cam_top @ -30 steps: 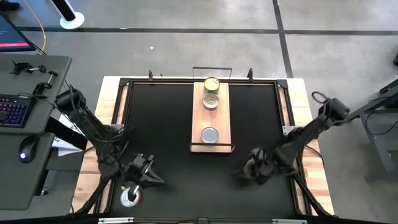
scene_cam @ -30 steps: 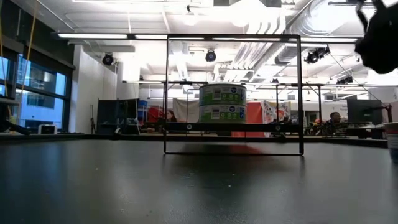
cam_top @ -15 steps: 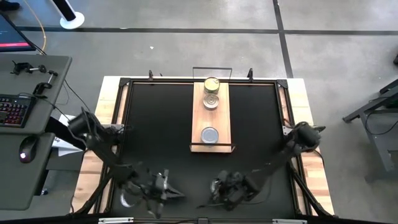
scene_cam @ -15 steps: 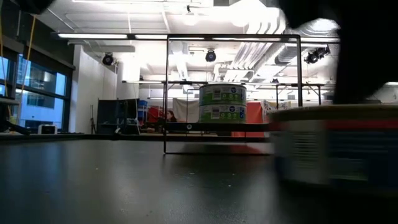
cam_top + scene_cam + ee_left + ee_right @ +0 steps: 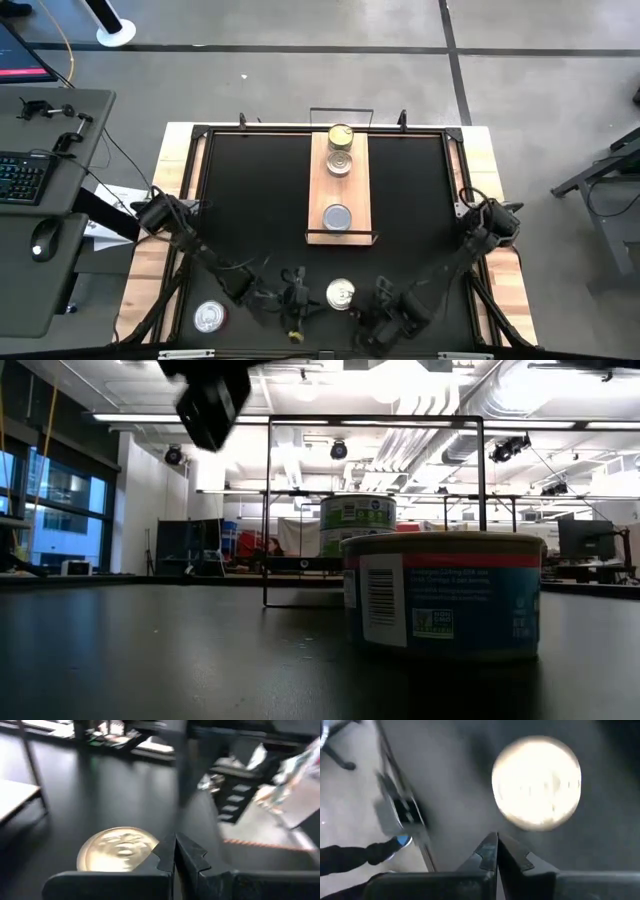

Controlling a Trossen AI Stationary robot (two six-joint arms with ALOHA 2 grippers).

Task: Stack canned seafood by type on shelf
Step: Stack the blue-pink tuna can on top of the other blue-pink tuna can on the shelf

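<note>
- Lying lengthwise down the middle of the black tabletop [image 5: 250, 200], the wooden shelf [image 5: 355, 190] reaches from the far edge toward the centre, with a thin black wire rail [image 5: 375, 420] at each short end.
- Wide bare stretches of tabletop lie on both sides of the shelf; the strip between the shelf's near rail and the table's near edge is narrower and holds both grippers and a loose tin.
- Tins on the shelf: a gold-lidded tin [image 5: 340, 134] at the far end, a silver-lidded tin [image 5: 340, 162] touching it, and a stack of two tins, the top one silver-lidded, near the near rail, well apart from those two.
- Loose tin [image 5: 341, 294], pale gold lid: stands upright on the tabletop in front of the shelf, between the two grippers, touching neither; the low view shows its blue and red label [image 5: 440, 605].
- Second loose tin [image 5: 208, 318], silver lid: near the table's near-left corner, beside the left arm.
- Left gripper [image 5: 296, 306]: low over the tabletop just left of the loose tin; fingers [image 5: 167, 852] pressed together, holding nothing.
- Right gripper [image 5: 380, 310]: low over the tabletop just right of the same tin; fingers [image 5: 492, 851] likewise closed together and empty.
</note>
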